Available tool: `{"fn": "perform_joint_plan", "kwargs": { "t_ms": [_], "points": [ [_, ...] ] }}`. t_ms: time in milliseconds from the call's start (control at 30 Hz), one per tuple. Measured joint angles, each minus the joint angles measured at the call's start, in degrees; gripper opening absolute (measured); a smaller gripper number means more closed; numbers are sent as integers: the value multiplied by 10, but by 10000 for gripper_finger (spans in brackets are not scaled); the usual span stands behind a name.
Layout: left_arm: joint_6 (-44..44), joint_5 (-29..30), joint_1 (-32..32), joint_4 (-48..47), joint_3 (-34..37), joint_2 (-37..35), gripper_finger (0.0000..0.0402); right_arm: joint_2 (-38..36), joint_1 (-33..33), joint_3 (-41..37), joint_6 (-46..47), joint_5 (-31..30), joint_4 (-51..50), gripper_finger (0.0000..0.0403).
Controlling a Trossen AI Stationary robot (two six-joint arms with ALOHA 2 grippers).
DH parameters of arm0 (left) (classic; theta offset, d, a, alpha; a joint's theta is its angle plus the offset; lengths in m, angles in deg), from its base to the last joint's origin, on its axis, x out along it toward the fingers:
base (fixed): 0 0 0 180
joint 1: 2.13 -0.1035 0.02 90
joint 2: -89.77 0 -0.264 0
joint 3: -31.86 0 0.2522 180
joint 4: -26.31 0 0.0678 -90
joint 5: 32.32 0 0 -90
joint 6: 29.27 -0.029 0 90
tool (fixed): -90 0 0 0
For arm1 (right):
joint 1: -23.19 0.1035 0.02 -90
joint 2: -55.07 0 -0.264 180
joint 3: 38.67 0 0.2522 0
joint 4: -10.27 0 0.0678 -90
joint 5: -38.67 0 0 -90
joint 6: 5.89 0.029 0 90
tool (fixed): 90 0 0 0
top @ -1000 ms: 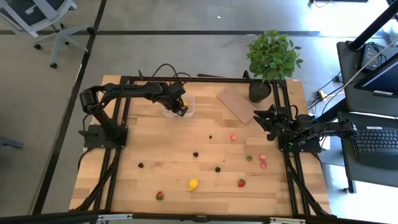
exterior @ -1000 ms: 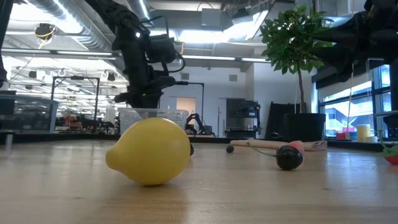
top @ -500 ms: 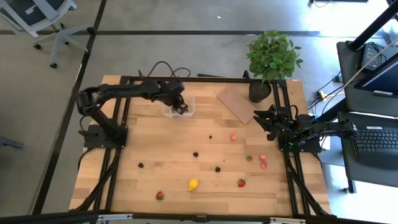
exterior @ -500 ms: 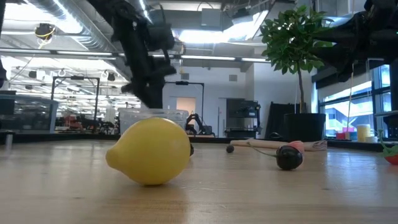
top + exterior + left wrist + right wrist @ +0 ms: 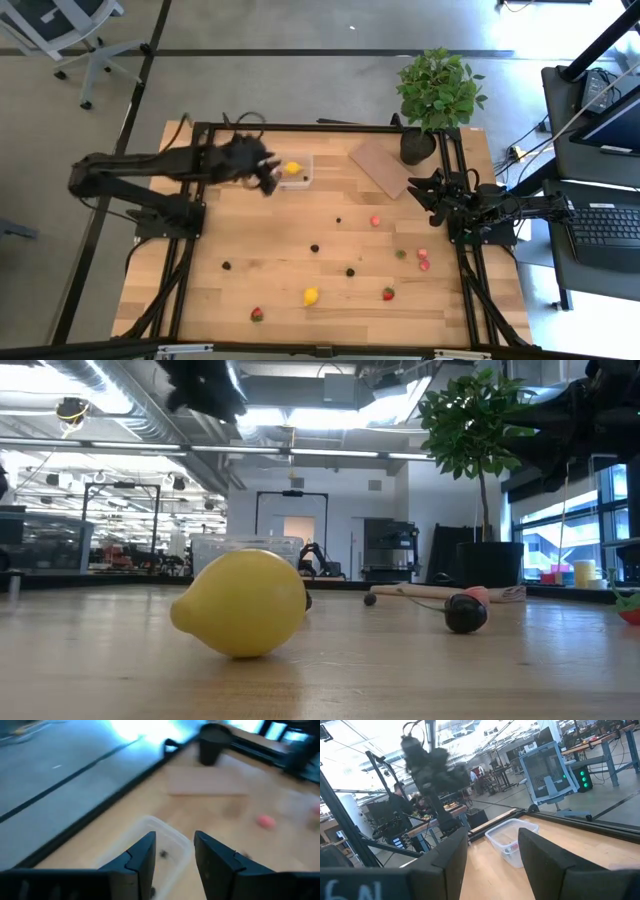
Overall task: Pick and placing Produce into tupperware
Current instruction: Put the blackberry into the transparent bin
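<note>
The clear tupperware (image 5: 297, 171) stands on the table near its far edge, with a yellow lemon-like piece (image 5: 292, 168) inside. It also shows in the left wrist view (image 5: 161, 851) and the right wrist view (image 5: 512, 838). My left gripper (image 5: 266, 177) hangs open just left of it, touching nothing. My right gripper (image 5: 420, 188) waits open at the right edge. Loose produce lies on the near half of the table: a lemon (image 5: 311, 296), strawberries (image 5: 388, 293), dark berries (image 5: 315, 247) and one green piece (image 5: 400, 254).
A flat brown board (image 5: 382, 166) lies right of the tupperware, and a potted plant (image 5: 437, 92) stands at the far right corner. A black frame (image 5: 330, 128) runs round the table. In the low view the lemon (image 5: 243, 603) sits close in front.
My left gripper was over the tupperware with a yellow piece at its fingers. It has since risen and drawn back toward the table's left edge. The yellow piece now lies inside the tupperware. My right arm kept still.
</note>
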Motion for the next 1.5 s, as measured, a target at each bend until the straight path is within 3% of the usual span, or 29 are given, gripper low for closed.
{"fn": "perform_joint_plan", "kwargs": {
  "t_ms": [133,300,467,600,933,1100,1500],
  "points": [
    [0,-19,77,-16,46,-54,132,0,0,0,0,0,0,178],
    [43,-163,143,-41,98,-90,140,0,0,0,-2,0,1,178],
    [122,-255,183,-84,126,-71,170,0,0,0,-11,0,1,178],
    [125,-307,207,-131,132,-32,201,0,0,0,-19,-1,2,178],
    [129,-314,275,-158,132,27,239,0,0,0,-14,-1,2,178],
    [140,-347,297,-157,131,42,237,0,0,0,-16,0,3,178],
    [73,-326,344,-177,131,110,221,0,0,0,-14,0,7,178]
  ]
}}
